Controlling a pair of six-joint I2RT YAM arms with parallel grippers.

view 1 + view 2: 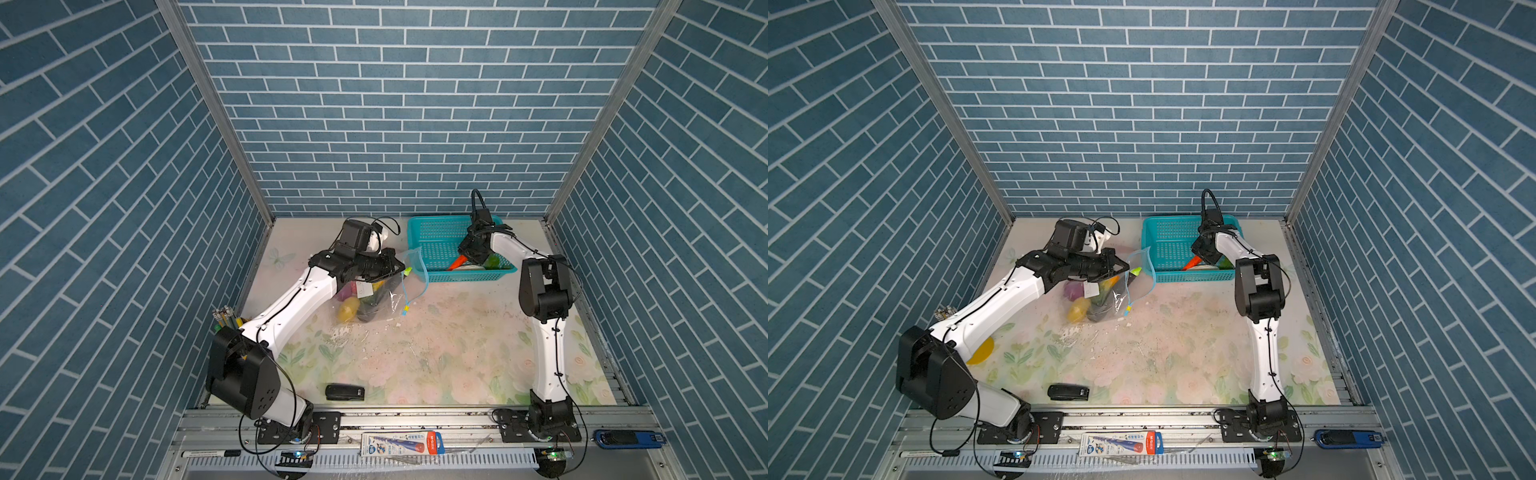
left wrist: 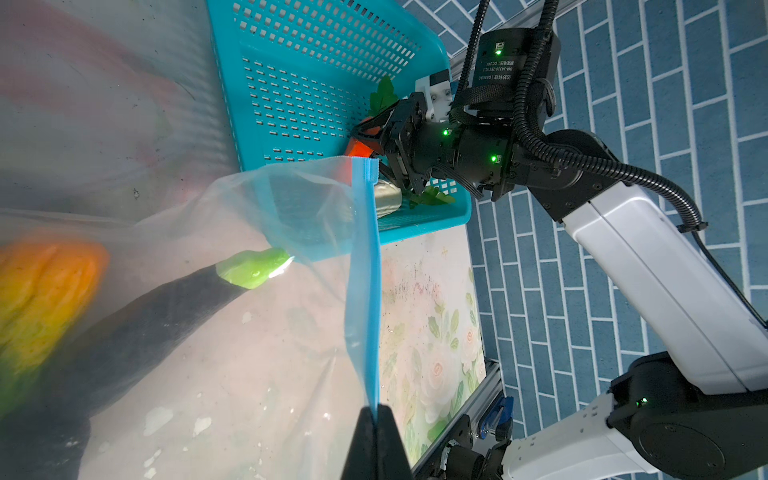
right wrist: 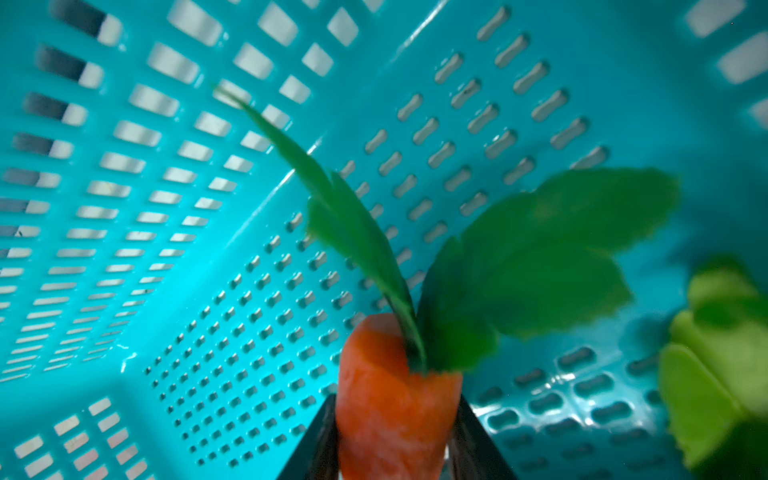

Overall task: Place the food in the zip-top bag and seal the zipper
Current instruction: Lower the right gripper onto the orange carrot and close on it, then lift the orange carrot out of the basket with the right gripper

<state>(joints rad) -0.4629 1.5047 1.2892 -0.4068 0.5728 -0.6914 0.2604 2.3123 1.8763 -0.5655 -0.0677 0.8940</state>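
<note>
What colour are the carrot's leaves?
Dark green leaves, on an orange carrot. The right wrist view shows them best.

The clear bag [image 1: 388,297] is slumping on the table [image 1: 457,340] just beside the basket [image 1: 469,275], mouth gaping toward it. Its blue zipper [image 2: 365,270] is standing unsealed. A yellow piece [image 1: 348,311], a purple piece [image 1: 344,294] and a dark piece [image 2: 166,307] are lying inside. An orange carrot [image 3: 395,407], leaves attached, is sitting in the basket near a leafy green piece [image 3: 715,374].

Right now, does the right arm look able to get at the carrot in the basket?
Probably yes. The right tool is around the carrot inside the basket, its fingers against both sides, with nothing between. How firm the grip is, I cannot tell.
</note>
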